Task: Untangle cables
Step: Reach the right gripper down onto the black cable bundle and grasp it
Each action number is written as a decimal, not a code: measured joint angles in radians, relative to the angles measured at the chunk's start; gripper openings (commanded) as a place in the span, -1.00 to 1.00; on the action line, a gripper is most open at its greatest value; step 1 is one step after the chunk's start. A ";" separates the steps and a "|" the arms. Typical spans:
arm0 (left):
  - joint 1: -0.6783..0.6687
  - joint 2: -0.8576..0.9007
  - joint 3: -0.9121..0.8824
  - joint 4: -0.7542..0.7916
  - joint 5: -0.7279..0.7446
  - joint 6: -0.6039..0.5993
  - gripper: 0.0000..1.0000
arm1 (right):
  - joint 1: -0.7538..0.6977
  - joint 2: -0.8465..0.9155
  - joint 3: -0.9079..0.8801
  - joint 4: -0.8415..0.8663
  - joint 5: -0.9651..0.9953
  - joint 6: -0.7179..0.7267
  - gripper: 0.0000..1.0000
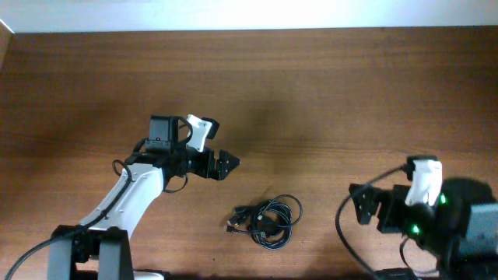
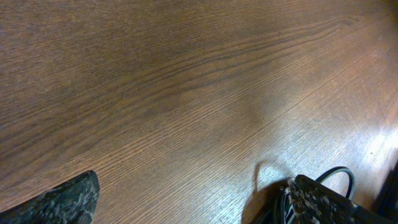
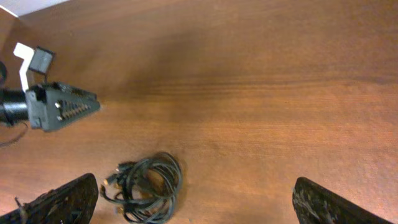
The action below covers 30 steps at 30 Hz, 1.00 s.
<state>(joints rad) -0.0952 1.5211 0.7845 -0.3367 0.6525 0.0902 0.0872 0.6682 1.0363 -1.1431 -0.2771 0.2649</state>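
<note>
Two black two-finger grippers flanked one tangled bundle of thin black cables [image 1: 267,222] on a brown wood-grain table [image 1: 327,85] in the overhead view. How many cords made up the bundle could not be told. Both sets of jaws were out of contact with it: the left gripper [image 1: 226,165] hovered just up and left of the bundle, and the right gripper [image 1: 359,206] sat well off to its right.

From the left wrist, two dark textured fingers [image 2: 62,202] stood spread to the bottom corners of the frame, fully open, with bare wood and part of the bundle between them. One loop of cable showed just past the lower-right finger.

From the right wrist, that arm's two fingers were likewise spread wide and held nothing. This view showed most plainly the small metal-tipped plug ends [image 3: 112,180] at the bundle's left edge. It also showed the left gripper from the side, above the bundle.
</note>
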 measured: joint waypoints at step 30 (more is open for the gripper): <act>-0.001 0.000 0.001 0.001 -0.243 -0.092 0.98 | 0.600 1.027 -0.079 0.346 -0.010 -0.040 0.07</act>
<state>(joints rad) -0.0959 1.5215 0.7856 -0.3359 0.4099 -0.0013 0.6876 1.6955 0.9569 -0.7975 -0.2871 0.2253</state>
